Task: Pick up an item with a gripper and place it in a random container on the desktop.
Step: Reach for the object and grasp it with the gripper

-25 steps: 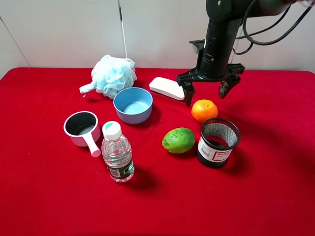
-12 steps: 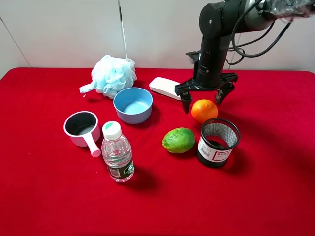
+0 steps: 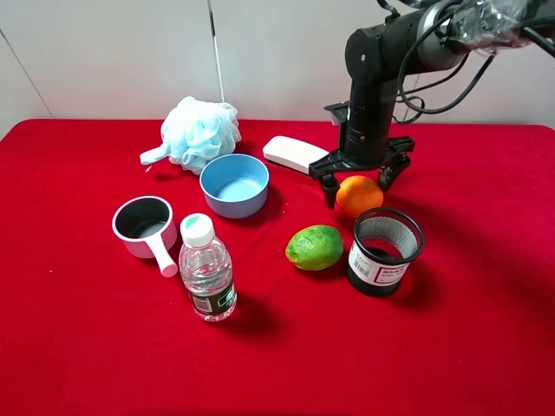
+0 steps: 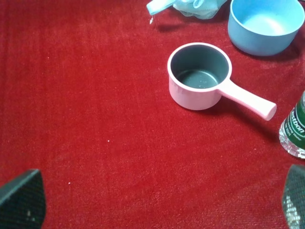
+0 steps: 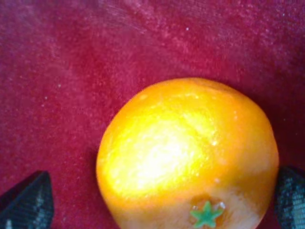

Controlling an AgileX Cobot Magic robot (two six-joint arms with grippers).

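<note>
Red cloth covers the desktop from edge to edge, with a white panelled wall behind it. At the far left the left gripper hangs above bare cloth, seen only in its wrist view: its two dark fingertips sit at opposite corners, spread wide, with nothing between them. Ahead of it stands a small pink saucepan, dark grey inside, its handle pointing toward the front edge. Behind the saucepan, near the wall, lies a pale blue bath pouf. A clear water bottle with a white cap stands upright just beside the saucepan's handle. The light-blue bowl sits just in front of the pouf, upright and holding nothing. Further right, a white oblong block lies flat near the back. A green lime-like fruit rests toward the front, beside a black mesh cup with a label on its side. The orange lies on the cloth just behind that cup, well apart from the bowl. The right gripper points down over the orange with its jaws parted, one finger on each side of the fruit. Its wrist view shows a gap on one side; on the other side I cannot tell whether the fingertip touches the peel.
</note>
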